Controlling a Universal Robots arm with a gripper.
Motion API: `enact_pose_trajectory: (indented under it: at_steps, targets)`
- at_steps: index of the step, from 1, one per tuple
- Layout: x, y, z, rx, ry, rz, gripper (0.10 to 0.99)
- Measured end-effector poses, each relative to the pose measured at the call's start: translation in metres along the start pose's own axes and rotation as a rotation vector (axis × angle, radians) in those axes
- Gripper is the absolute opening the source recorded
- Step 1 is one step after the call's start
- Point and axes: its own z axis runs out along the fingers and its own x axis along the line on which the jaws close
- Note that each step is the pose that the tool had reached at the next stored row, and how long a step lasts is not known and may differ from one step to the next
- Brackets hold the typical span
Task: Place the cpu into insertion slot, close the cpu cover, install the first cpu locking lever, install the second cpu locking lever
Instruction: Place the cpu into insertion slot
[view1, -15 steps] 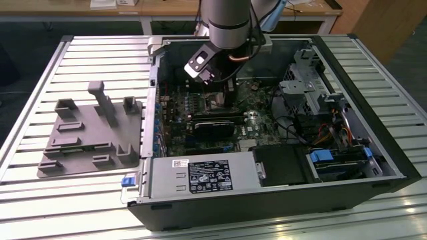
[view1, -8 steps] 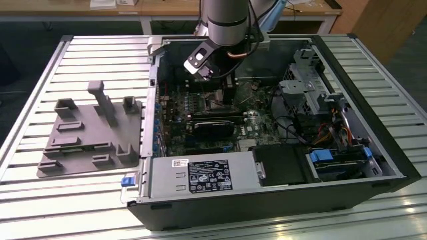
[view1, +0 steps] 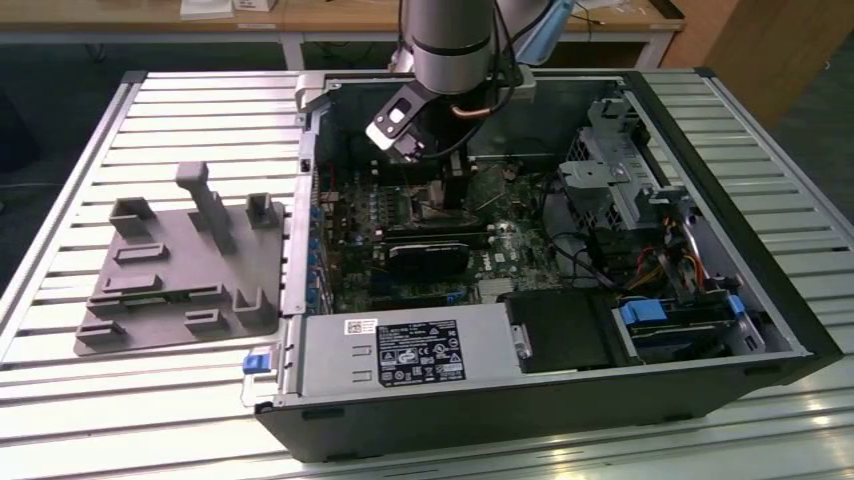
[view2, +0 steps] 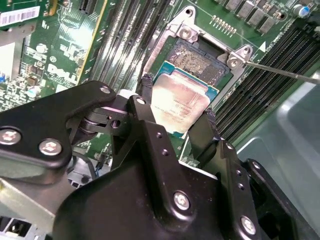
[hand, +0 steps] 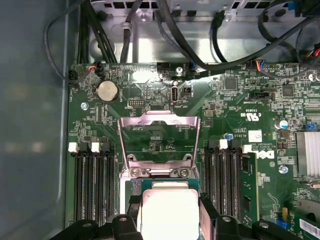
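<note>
Slatted metal counter (view1: 200, 110) carries an open black computer case (view1: 761, 330) lying on its side. A grey moulded fixture tray (view1: 174, 270) sits just beside it on the exterior view's left. Your arm (view1: 447, 40) drops straight into the case over the green motherboard (view1: 514, 250). A black rectangular card (view1: 427, 255) lies just in front of it, and a metal drive cage (view1: 607, 185) crowds the exterior view's right.

Second wrist view: the end effector (view2: 177, 102) is clamped on the cpu (view2: 186, 100), with black fingers (view2: 145, 92) on two opposite edges. The chip is flat and square, with a dull silver face and a green border. It hangs over the insertion slot (view2: 197, 55) and overlaps part of it; the rest of the dark pin field shows inside the silvery rim. You can't tell whether chip and socket touch. A thin metal rod (view2: 285, 74) juts from one socket corner. Long black memory slots (view2: 125, 45) run close on both sides.

First wrist view: the cpu cover (hand: 159, 121) is swung up and open. It's a thin shiny frame with a big square window, and you see the board through it. The cpu sits at its hinge end. A coin cell (hand: 107, 91) and black cables (hand: 185, 30) lie beyond the cover.
</note>
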Motion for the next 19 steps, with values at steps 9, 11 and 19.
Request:
enact_pose_trajectory:
  at_steps: [9, 11, 19]
  targets:
    - [0.0007, -0.0019, 0.0070, 0.000, -0.0001, 0.000, 0.537]
    - [0.0007, -0.0030, 0.0084, 0.000, -0.0001, 0.000, 0.537]
    - [0.0009, -0.0066, 0.0144, 0.000, -0.0001, 0.000, 0.537]
